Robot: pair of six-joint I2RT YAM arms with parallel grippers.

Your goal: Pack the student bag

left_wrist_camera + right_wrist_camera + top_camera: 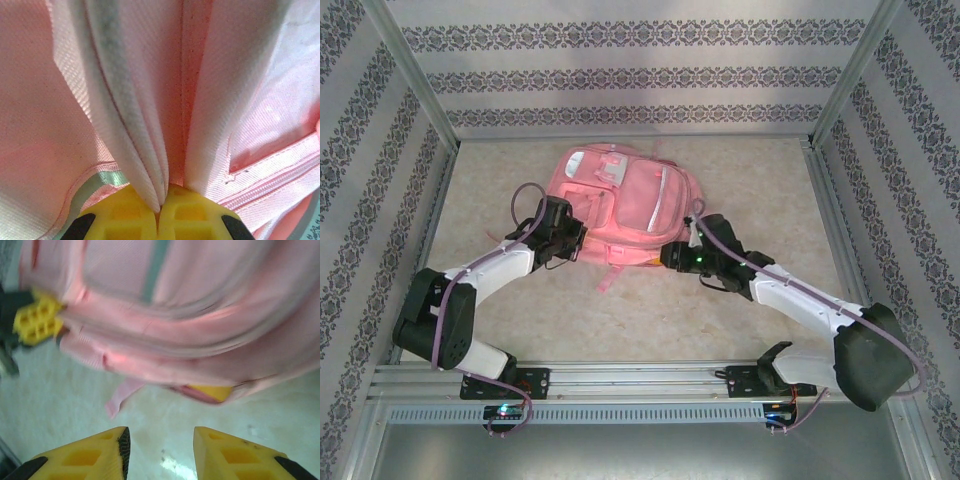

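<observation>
My left pincer [159, 215] is clamped tight on a fold of the pink student bag [240, 75]; my right pincer [159, 452] stands partly open, empty, near it.

The backpack [625, 200] is taking up the middle of the table [640, 330] and is blocking the way between the two arms. The left gripper [578, 238] is pinching a fold of pink fabric [150, 150] on the bag's left side, so no gap is remaining there. The right gripper [666, 258] is standing just before the bag's near edge with jaws apart, over bare table. A loose strap [120, 396] is lying on that strip. A wide bare surface is lying near the arm bases.
</observation>
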